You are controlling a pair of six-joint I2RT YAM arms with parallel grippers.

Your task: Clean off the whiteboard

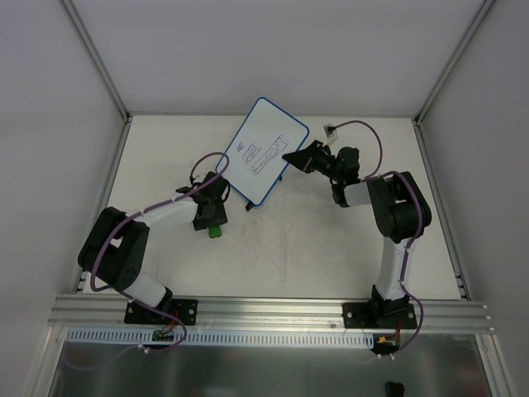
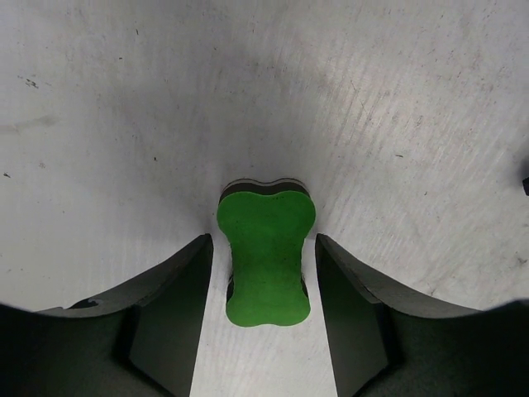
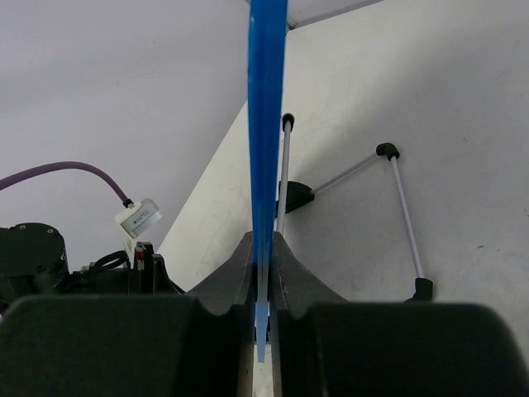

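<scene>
Left gripper [image 2: 263,248] low over white table [image 2: 124,124]. 2 dark fingers [image 2: 178,298] spread apart. Green eraser [image 2: 266,265], black layer underneath, lies flat between them. Thin gap each side, neither finger touching it. Tabletop scuffed, faint dark specks.

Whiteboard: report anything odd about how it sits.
The blue-rimmed white rectangular whiteboard sits skewed, at an angle to the edges of the pale table, with its rim pinched in the right gripper. Dark scribbles mark its face.
</scene>
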